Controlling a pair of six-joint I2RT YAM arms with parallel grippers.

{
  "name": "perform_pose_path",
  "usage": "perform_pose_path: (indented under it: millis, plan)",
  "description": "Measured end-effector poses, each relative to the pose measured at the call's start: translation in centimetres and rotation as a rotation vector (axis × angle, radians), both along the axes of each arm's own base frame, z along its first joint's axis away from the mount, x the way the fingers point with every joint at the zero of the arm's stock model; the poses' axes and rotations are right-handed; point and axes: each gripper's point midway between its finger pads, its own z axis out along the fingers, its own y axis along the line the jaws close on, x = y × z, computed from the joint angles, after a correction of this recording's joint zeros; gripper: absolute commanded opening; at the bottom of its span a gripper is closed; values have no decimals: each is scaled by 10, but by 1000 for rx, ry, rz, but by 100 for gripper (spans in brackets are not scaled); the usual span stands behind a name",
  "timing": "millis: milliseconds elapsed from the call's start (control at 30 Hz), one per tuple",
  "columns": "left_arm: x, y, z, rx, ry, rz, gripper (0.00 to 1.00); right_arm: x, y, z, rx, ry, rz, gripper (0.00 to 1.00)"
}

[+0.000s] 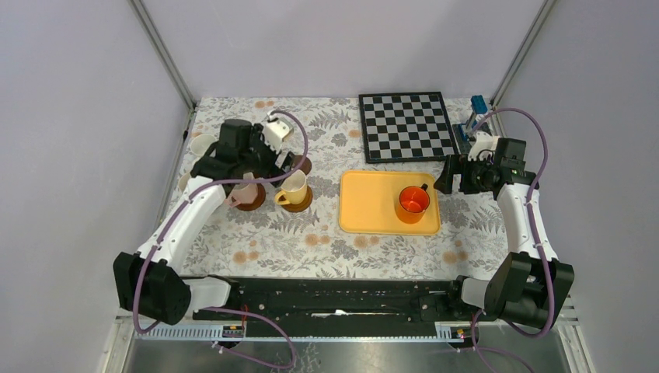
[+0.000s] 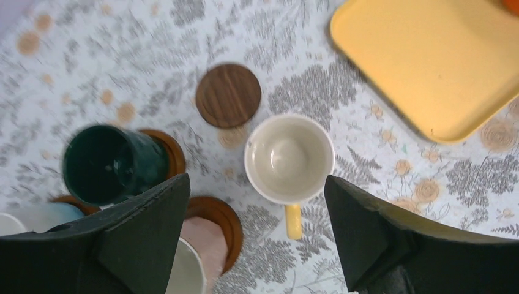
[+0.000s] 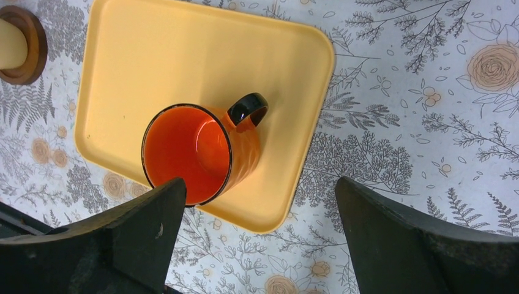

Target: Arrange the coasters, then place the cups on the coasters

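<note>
My left gripper hangs open above a cream-yellow cup, holding nothing. That cup stands on a coaster. Just beyond it lies a bare coaster. A dark green cup, a pink cup and a pale blue cup each stand on a coaster. The orange cup stands upright on the yellow tray. My right gripper is open and empty over the tray's right edge, beside the orange cup.
A black-and-white checkerboard lies at the back, behind the yellow tray. A pale cup stands near the left wall. A small blue object sits at the back right corner. Walls close in left and right.
</note>
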Motion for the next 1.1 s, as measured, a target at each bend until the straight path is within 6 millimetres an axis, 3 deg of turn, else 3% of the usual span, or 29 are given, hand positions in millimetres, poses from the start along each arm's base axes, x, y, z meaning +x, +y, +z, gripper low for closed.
perform_pose_path:
  millis: [133,433,633,767,900,1100]
  plan:
    - [11,-13,32,-20,-48,-40,88,-5,-2,-4,-33,8,30,98]
    - [-14,-68,28,-53,32,-188,88,-7,-23,-39,-143,114,38,60]
    - [-18,-78,33,-97,47,-192,88,-5,-25,-72,-139,211,62,50]
    - [-17,-79,35,-119,44,-178,88,-1,-18,-87,-128,255,95,50]
    - [-20,-79,34,-134,49,-166,89,14,-3,-90,-122,241,150,48]
    - [-20,-79,34,-150,50,-154,89,41,37,-89,-94,207,274,46]
